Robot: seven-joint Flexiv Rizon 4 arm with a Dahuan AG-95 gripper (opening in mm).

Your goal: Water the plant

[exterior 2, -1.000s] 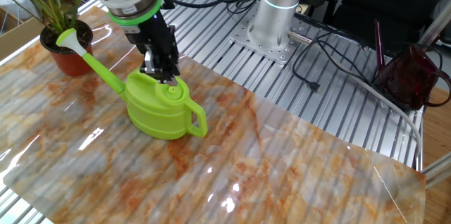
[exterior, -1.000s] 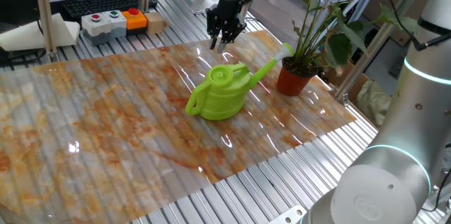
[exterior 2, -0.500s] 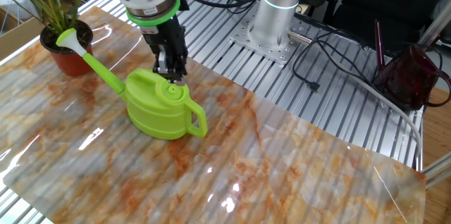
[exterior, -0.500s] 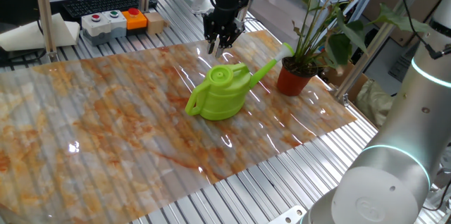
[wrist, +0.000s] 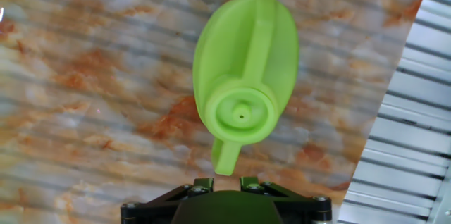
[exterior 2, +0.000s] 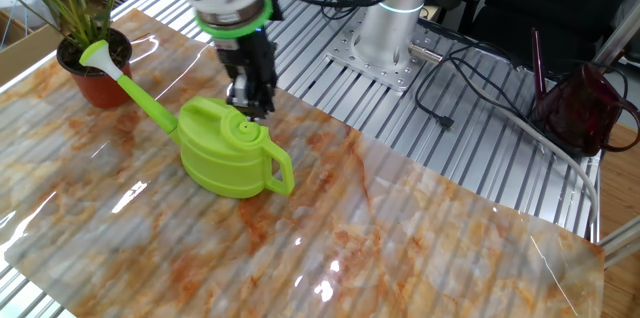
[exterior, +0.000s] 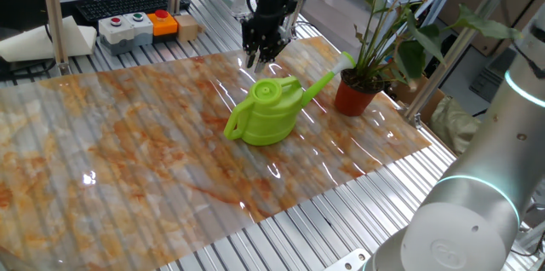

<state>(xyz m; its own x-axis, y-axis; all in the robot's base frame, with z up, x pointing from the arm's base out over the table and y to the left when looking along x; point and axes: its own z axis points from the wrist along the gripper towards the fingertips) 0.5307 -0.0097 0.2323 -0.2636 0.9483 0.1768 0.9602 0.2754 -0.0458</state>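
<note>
The lime-green watering can [exterior: 264, 114] [exterior 2: 226, 150] stands upright on the marbled mat, its spout pointing at the plant [exterior: 385, 24]. The plant has long stems and dark leaves and grows in a small terracotta pot [exterior: 354, 97] [exterior 2: 92, 80]. My gripper [exterior: 255, 56] [exterior 2: 256, 108] hangs a little above and behind the can's cap, touching nothing. Its fingers stand a narrow gap apart with nothing between them. In the hand view the can [wrist: 243, 83] lies ahead of the gripper [wrist: 227, 182].
A button box [exterior: 136, 25] and a keyboard [exterior: 119, 2] sit at the back of the slatted table. A dark red watering can and cables [exterior 2: 470, 78] lie beyond the mat. The arm's base [exterior 2: 395, 18] is bolted near the mat's far edge.
The gripper has drifted sideways along the can's far side and sunk slightly, away from the spout end. The can and plant have stayed put.
</note>
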